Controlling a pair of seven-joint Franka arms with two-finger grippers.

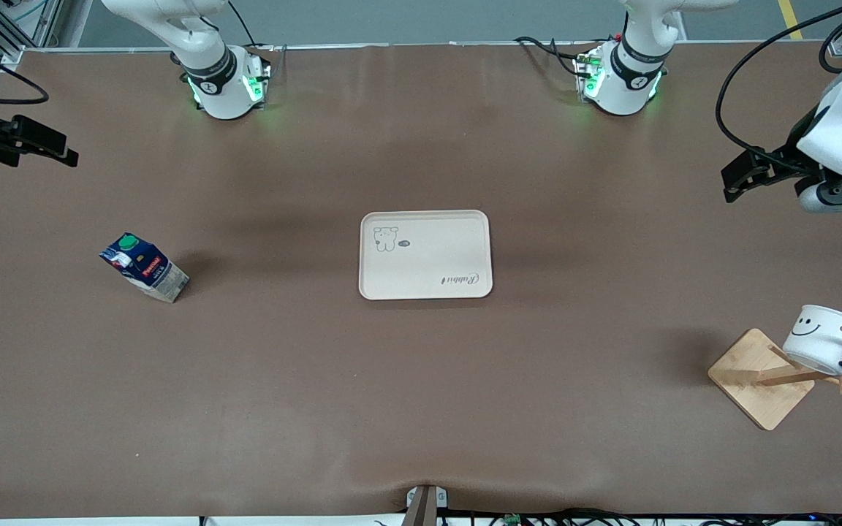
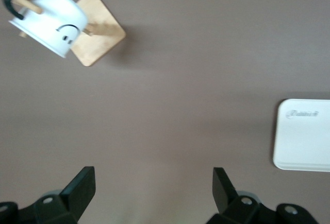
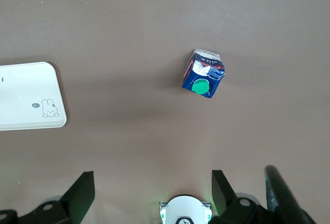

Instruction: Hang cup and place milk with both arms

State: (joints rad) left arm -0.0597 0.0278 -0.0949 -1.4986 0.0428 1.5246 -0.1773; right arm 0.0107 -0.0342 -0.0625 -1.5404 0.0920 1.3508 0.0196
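Note:
The white cup (image 1: 823,338) with a smiley face hangs tilted by its black handle on a peg of a wooden rack (image 1: 759,380) at the left arm's end of the table, near the front camera. It also shows in the left wrist view (image 2: 49,20). The dark-blue milk carton (image 1: 145,267) with a green cap stands on the table toward the right arm's end, and shows in the right wrist view (image 3: 202,74). My left gripper (image 1: 742,175) (image 2: 152,180) is open and empty, up over bare table. My right gripper (image 1: 52,146) (image 3: 152,180) is open and empty, up at its table end.
A cream tray (image 1: 425,254) with a rabbit drawing lies empty in the middle of the table; it shows in both wrist views (image 2: 304,136) (image 3: 28,98). The two green-lit arm bases (image 1: 227,84) (image 1: 622,80) stand along the table edge farthest from the front camera.

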